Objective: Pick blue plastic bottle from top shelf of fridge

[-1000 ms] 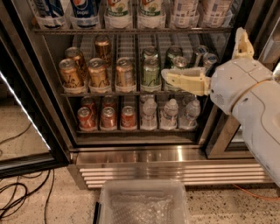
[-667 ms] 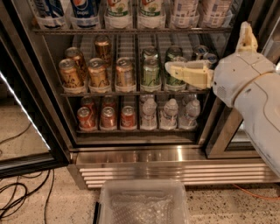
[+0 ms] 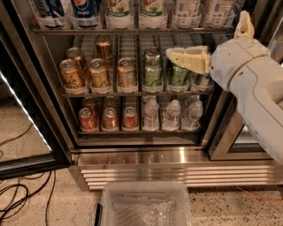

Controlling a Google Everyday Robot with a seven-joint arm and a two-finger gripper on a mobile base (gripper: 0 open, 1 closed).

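The fridge (image 3: pixel 132 156) stands open in front of me. Its top shelf (image 3: pixel 132 31) runs along the upper edge of the view, and only the bottle bottoms show. Two pale blue-and-white labelled bottles (image 3: pixel 186 13) stand at its right end. I cannot tell which of them is the blue plastic bottle. Dark-blue Pepsi bottles (image 3: pixel 86 9) stand at the left. My gripper (image 3: pixel 208 37) is open and empty. It hangs in front of the right side of the middle rack, just below the top shelf. One cream finger (image 3: pixel 188 59) points left and the other points up.
Gold and green cans (image 3: pixel 126 73) fill the middle rack. Red cans (image 3: pixel 110 118) and small water bottles (image 3: pixel 172 114) fill the bottom rack. A clear plastic bin (image 3: pixel 146 205) sits on the floor in front. The open door (image 3: pixel 22 114) is at the left, with cables (image 3: pixel 17 198) below it.
My gripper and arm have risen and shifted slightly left, closer to the top shelf's right end. Nothing in the fridge has moved.
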